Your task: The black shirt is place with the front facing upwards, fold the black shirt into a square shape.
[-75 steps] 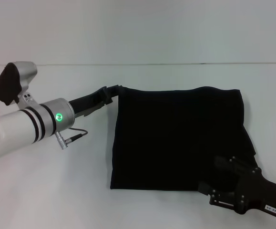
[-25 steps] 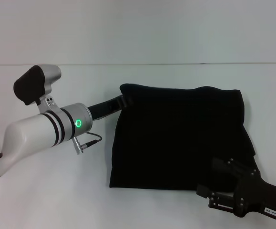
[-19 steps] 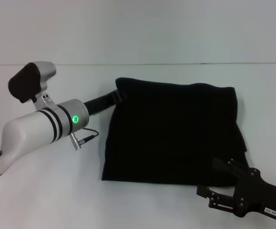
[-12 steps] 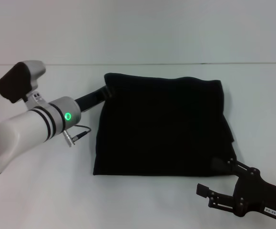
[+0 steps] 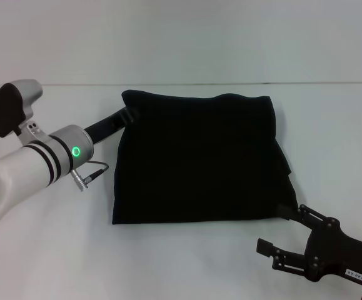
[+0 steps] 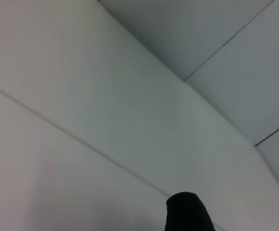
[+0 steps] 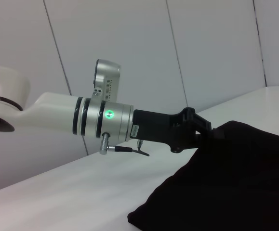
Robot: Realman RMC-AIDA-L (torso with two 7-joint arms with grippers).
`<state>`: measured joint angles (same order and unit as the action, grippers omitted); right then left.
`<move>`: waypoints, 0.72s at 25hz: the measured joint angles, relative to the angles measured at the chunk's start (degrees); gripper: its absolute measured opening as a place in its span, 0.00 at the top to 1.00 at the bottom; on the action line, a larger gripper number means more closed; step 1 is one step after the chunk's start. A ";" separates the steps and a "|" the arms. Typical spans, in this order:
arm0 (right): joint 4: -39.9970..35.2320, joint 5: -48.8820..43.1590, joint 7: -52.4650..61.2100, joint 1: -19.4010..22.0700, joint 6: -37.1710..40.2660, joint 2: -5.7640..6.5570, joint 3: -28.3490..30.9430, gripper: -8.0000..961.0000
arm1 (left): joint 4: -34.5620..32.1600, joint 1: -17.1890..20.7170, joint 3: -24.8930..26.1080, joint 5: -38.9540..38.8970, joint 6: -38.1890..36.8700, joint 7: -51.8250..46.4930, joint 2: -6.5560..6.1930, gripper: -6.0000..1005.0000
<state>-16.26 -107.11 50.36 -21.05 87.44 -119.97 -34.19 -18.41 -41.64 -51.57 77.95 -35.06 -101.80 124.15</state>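
A plain white table (image 5: 55,250) runs back to a pale wall, with nothing else on it. The black shirt (image 5: 196,165) lies there already folded into a rough square, several layers thick, its lettering hidden. It looks soft, light and limp, so it should sag and slide rather than hold shape; the layered corners and folded edges seem the best places to grip.

The left hand (image 5: 129,115) is at the shirt's far left corner, apparently pinching it, fabric bunched against its tip in the right wrist view (image 7: 204,131).

The right hand (image 5: 287,234) sits just beside the near right corner, fingers spread, holding nothing; a little loose cloth lies next to it.
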 joint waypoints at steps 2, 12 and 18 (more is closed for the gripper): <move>0.00 0.12 0.00 -0.06 -0.03 0.00 0.06 0.02 | 0.09 0.28 0.92 -1.28 -1.77 2.29 0.16 0.87; 0.00 0.63 -0.47 -0.25 -0.94 -0.18 1.50 0.02 | -0.50 3.86 1.39 -2.97 -11.72 4.65 -0.98 0.74; 0.00 4.06 -1.81 -0.76 -0.81 -0.17 3.38 0.02 | -5.16 9.31 -2.01 0.13 -29.46 9.27 -3.93 0.50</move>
<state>-16.26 -103.04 48.55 -21.81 86.63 -120.14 -30.81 -23.57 -32.32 -53.57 78.08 -64.52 -92.53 120.22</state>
